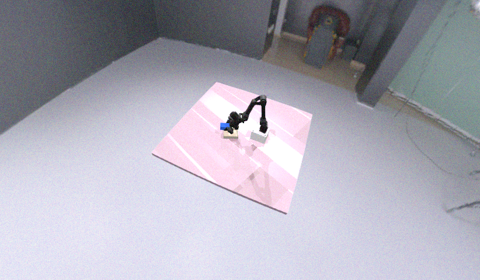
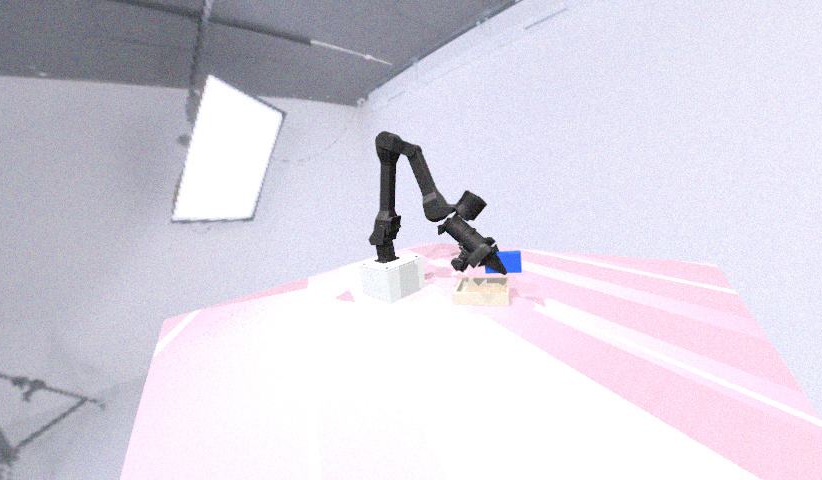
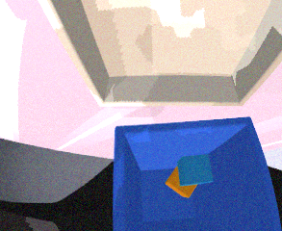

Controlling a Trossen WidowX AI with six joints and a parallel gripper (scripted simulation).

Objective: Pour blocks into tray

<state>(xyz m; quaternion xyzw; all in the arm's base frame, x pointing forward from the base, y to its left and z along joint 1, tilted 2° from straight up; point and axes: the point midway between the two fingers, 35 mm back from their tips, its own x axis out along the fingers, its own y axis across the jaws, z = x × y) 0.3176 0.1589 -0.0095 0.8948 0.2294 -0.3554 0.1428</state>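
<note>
Currently, the fingers [image 1: 229, 127] [image 2: 494, 266] are clamped on the blue cup [image 1: 223, 126] [image 2: 511, 261] [image 3: 152, 149], which is raised off the surface [image 1: 214, 159] [image 2: 629, 321] [image 3: 39, 96] near the tray [image 1: 230, 136] [image 2: 481, 297] [image 3: 169, 90]. Inside the cup sit an orange block [image 3: 180, 187] and a teal block [image 3: 195, 169], the teal one partly covering the orange.

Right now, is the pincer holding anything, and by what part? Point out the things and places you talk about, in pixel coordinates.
Yes, the blue cup [image 1: 224, 126] [image 2: 511, 261] [image 3: 131, 192], clamped in the pincer [image 1: 229, 127] [image 2: 491, 267]; the exact place of the hold on it can't be told.
</note>
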